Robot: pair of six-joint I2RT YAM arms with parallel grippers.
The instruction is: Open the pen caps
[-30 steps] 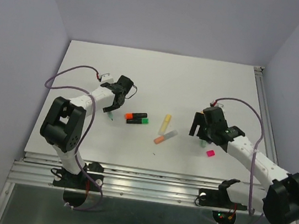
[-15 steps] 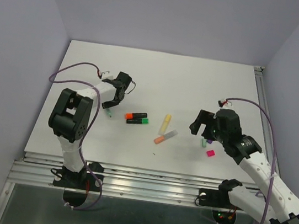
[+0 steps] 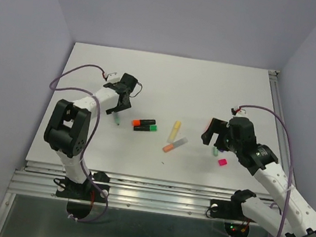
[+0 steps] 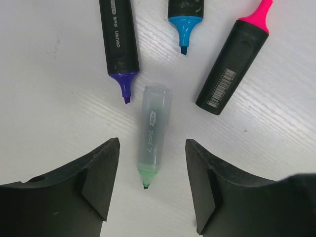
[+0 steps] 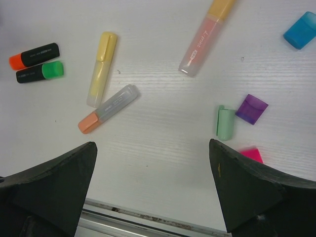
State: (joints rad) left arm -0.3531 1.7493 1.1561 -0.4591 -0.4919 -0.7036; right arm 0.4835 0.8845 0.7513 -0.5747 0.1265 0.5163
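Observation:
My left gripper [image 4: 152,165] is open, just above the table, with an uncapped pastel green pen [image 4: 153,133] lying between its jaws. Ahead lie uncapped purple-tip [image 4: 118,39], blue-tip [image 4: 184,19] and pink-tip [image 4: 237,64] black pens. My right gripper [image 5: 152,148] is open and empty above the table. Loose green [image 5: 226,123], purple [image 5: 252,108], pink [image 5: 252,154] and cyan [image 5: 301,30] caps lie by its right finger. Pens with orange [image 5: 17,61], green [image 5: 52,69], yellow [image 5: 107,45] and peach [image 5: 89,123] caps still on lie at the left.
A pastel pink pen [image 5: 202,42] with a yellowish cap lies at the far side in the right wrist view. The table's metal front rail [image 5: 148,224] runs just below the right gripper. In the top view the capped pens [image 3: 145,125] lie between the two arms.
The right arm has lifted and drawn back slightly toward the right, its gripper staying open. The left gripper has shifted a little and is above the green pen.

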